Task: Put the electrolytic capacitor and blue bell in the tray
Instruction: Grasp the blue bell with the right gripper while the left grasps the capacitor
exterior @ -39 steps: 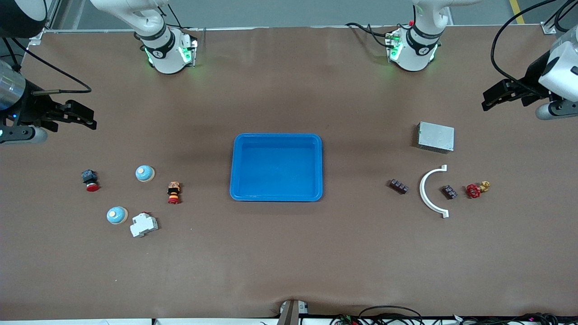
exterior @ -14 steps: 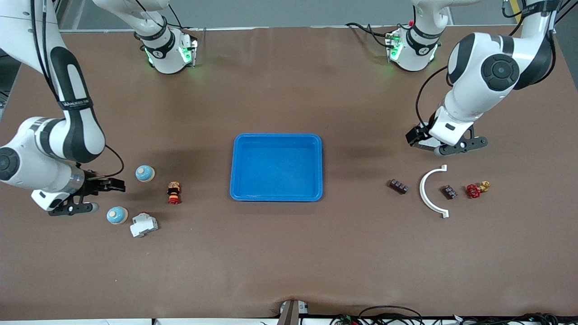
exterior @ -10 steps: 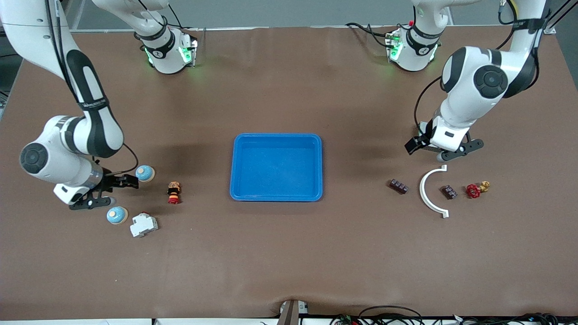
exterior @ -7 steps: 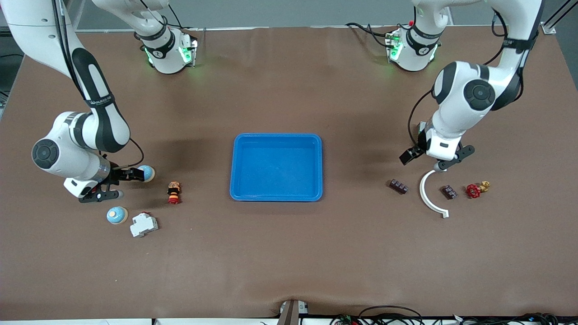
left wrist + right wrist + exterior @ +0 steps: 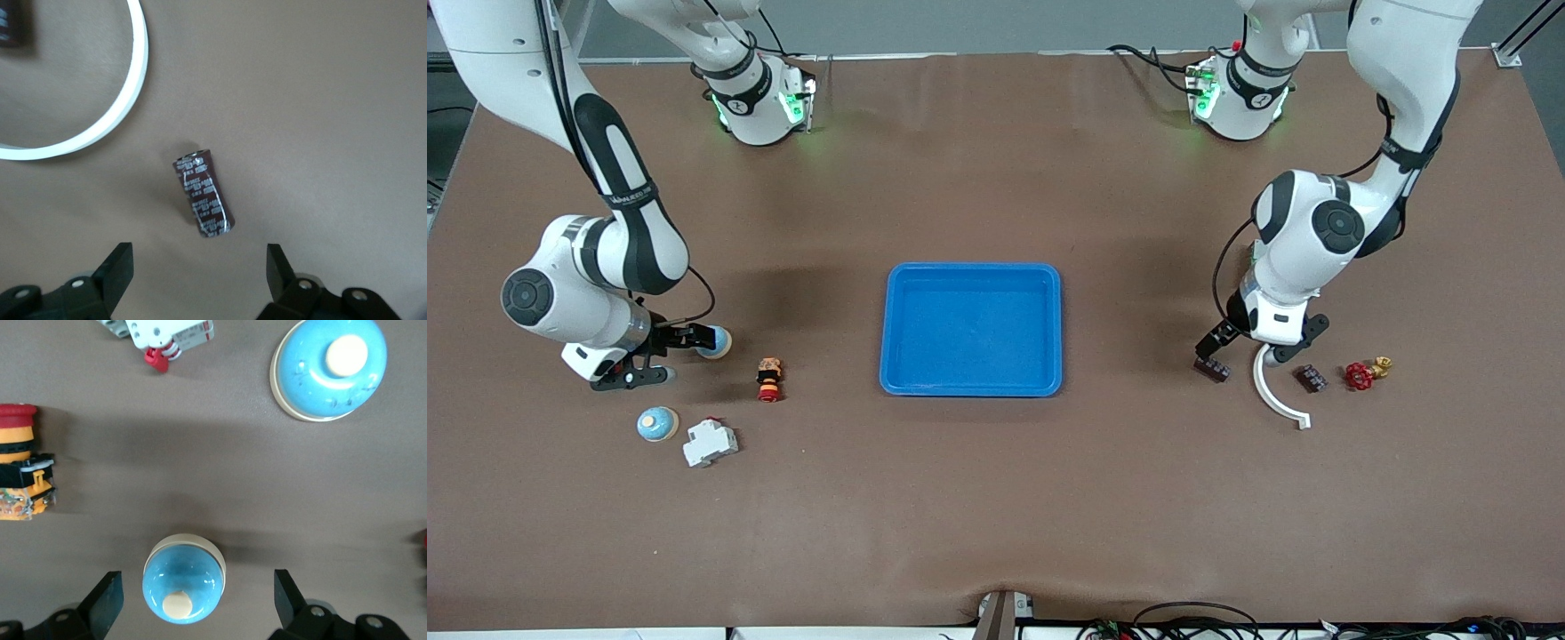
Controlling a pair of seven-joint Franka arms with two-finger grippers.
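Right now my right gripper (image 5: 694, 338) hangs low over one blue bell (image 5: 714, 342), toward the right arm's end of the bench (image 5: 996, 498). My fingers (image 5: 107, 600) are wide apart, one on each side of that bell, and not touching it. I count two blue bells. The second bell (image 5: 657, 424) sits nearer the front camera, just beside one white switch block (image 5: 710, 442). I see two red push buttons too. One red and orange button (image 5: 768, 379) lies between the first bell and the tray, and the other button only peeks in at the edge of my right wrist view.

My left gripper (image 5: 1214, 342) is low over one dark brown capacitor (image 5: 203, 194), toward the left arm's end of the bench. Those fingers (image 5: 117, 270) are wide apart as well, and the capacitor lies on its side between them, not touched. I count two dark brown capacitors. The second capacitor (image 5: 1312, 379) lies inside the curve of one white curved piece (image 5: 1272, 391). Next to it is one little red valve (image 5: 1360, 374).

One blue tray (image 5: 971, 271) sits in the middle of the bench, well apart from both bells and both capacitors.
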